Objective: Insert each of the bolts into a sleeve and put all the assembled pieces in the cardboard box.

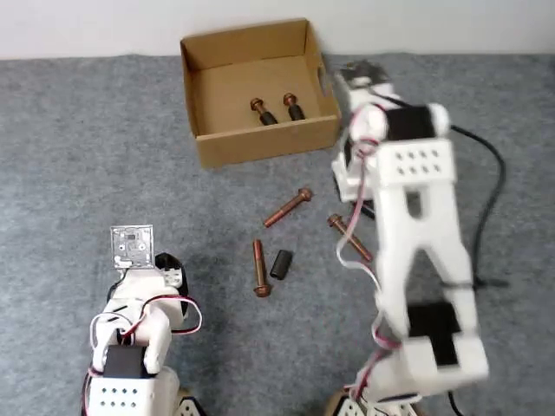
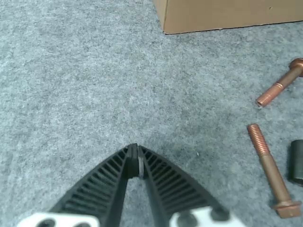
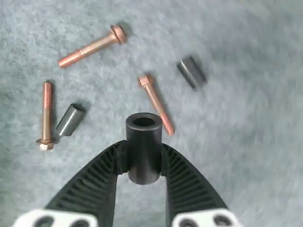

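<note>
Black cylindrical sleeve (image 3: 143, 142) stands upright, clamped between the right gripper (image 3: 143, 153) fingers, as its wrist view shows, beside three loose copper bolts (image 3: 156, 104) and two dark loose sleeves (image 3: 70, 119). From the high view, the brown cardboard box (image 1: 269, 143) holds two assembled pieces (image 1: 263, 111). The left gripper (image 2: 136, 158) is pinched closed on nothing.

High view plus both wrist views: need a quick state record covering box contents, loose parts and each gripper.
cardboard box: at the table's far side, open top
assembled pieces: two, lying side by side inside the box
bolts: three loose on the grey mat in front of the box
sleeves: two loose on the mat, one lying right beside a bolt
left gripper: shut, empty, over bare mat
right gripper: shut on a sleeve, its open end toward the wrist camera, above the loose parts
</note>
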{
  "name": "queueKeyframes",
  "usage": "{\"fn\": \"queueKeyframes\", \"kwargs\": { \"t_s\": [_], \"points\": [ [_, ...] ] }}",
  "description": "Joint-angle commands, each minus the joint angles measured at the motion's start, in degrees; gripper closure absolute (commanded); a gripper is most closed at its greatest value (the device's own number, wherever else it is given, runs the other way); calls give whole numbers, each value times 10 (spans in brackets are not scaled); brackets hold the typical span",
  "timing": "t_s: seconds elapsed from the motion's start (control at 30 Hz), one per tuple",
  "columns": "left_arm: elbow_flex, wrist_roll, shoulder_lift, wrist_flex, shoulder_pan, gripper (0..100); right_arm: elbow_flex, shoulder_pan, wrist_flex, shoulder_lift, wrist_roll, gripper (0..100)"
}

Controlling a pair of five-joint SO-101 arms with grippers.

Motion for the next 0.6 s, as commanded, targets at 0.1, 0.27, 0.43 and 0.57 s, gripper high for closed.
{"fn": "queueKeyframes", "kwargs": {
  "t_s": [0.1,0.27,0.43,0.57],
  "points": [
    [-4,-4,-1,-9,21,994,150,66,20,-213,-115,990],
    [-4,-7,-4,-7,43,993,266,100,-3,-342,-176,990],
    [-22,-20,-1,0,43,994,401,99,-70,-489,-200,990],
    [-103,-20,0,42,47,994,520,102,-103,-617,-200,990]
  ]
}}
